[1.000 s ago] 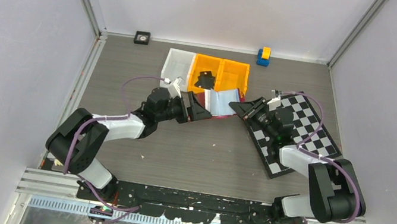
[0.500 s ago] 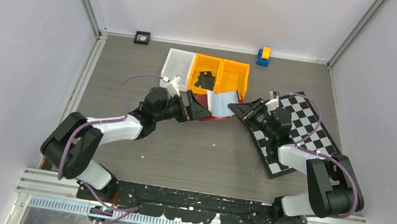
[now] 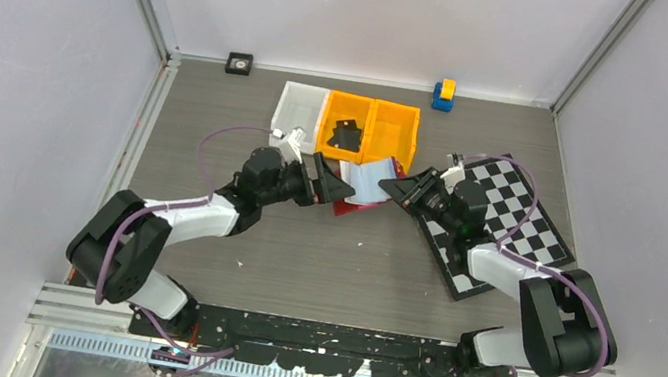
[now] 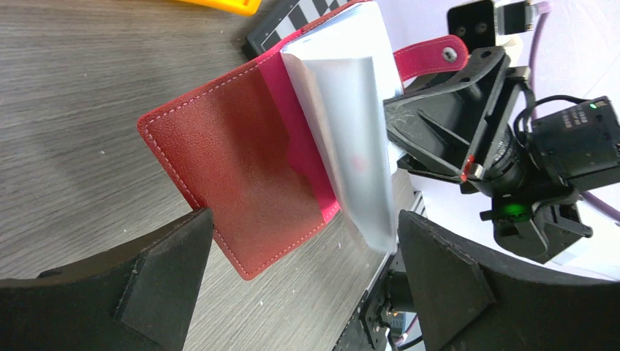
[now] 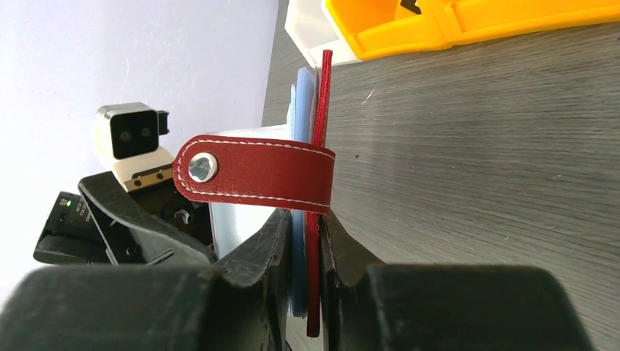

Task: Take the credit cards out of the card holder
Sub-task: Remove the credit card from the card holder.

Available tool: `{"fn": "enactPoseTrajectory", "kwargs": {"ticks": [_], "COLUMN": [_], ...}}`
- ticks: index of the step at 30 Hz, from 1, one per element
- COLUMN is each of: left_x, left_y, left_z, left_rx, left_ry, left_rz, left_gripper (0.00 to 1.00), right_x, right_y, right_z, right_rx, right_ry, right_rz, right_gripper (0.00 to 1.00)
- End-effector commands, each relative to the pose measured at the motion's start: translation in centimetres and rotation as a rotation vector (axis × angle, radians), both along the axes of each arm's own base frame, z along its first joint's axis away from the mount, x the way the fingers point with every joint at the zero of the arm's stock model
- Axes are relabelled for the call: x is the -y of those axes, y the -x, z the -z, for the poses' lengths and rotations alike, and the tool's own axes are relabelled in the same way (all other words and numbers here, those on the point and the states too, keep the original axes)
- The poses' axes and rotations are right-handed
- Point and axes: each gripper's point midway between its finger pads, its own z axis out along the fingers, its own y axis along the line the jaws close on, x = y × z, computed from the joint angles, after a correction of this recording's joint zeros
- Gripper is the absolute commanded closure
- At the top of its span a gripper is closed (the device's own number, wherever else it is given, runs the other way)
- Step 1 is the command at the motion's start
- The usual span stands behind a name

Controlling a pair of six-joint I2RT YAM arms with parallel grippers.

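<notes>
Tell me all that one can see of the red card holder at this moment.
The card holder is a small red folding wallet, leather-like, with pale stitching. It is open: one cover hangs out, and a stack of pale cloudy sleeves fans from the spine. A red snap tab with a metal stud sticks out. The right gripper is shut on the other cover and the sleeves, just before the orange bins. The open left gripper flanks the free cover.
</notes>
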Motion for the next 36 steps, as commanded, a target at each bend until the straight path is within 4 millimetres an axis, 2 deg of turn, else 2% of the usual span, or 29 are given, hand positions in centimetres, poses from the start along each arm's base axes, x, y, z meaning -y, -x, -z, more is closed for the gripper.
{"fn": "enactPoseTrajectory", "kwargs": {"ticks": [1, 8, 11, 15, 20, 24, 28, 32, 33, 35, 36], "left_x": [1.1, 0.3, -0.8, -1.9, -0.2, 0.6, 1.0, 0.9, 0.6, 0.1, -0.2], "left_y": [-0.6, -1.2, -1.4, -1.5, -1.1, -0.6, -0.1, 0.1, -0.1, -0.4, -0.6], "left_z": [-1.4, 0.0, 0.8, 0.7, -0.1, -1.9, -3.7, -4.4, -4.2, -3.8, -3.4], "left_rx": [0.002, -0.042, -0.068, -0.048, -0.032, 0.028, 0.092, 0.124, 0.125, 0.116, 0.103], "left_ry": [0.013, -0.049, -0.101, -0.130, -0.052, 0.032, 0.089, 0.089, 0.072, 0.027, -0.001], "left_rz": [0.030, -0.021, -0.083, -0.131, -0.046, 0.002, 0.040, 0.045, 0.032, 0.001, -0.017], "left_gripper": [0.00, 0.01, 0.03, 0.03, 0.04, 0.09, 0.37, 0.77, 0.84, 0.97, 0.99], "right_x": [-0.9, -0.7, -0.3, 0.2, -0.2, -0.8, -1.1, -1.0, -0.9, -0.5, -0.2], "right_y": [-0.5, -0.2, -0.2, 0.2, 0.5, 0.5, 0.3, 0.1, 0.0, -0.2, -0.4], "right_z": [-4.1, -4.3, -4.4, -5.3, -6.0, -6.1, -5.7, -5.0, -4.7, -4.1, -3.7], "right_rx": [0.140, 0.155, 0.164, 0.197, 0.219, 0.218, 0.201, 0.185, 0.177, 0.161, 0.150], "right_ry": [0.002, 0.031, 0.038, 0.035, -0.006, -0.043, -0.050, -0.031, -0.018, 0.010, 0.030], "right_rz": [-0.014, 0.001, 0.022, 0.046, 0.024, -0.007, -0.018, -0.013, -0.007, 0.016, 0.038], "right_gripper": [0.99, 1.00, 1.00, 1.00, 1.00, 1.00, 0.99, 0.99, 0.95, 0.71, 0.62]}}
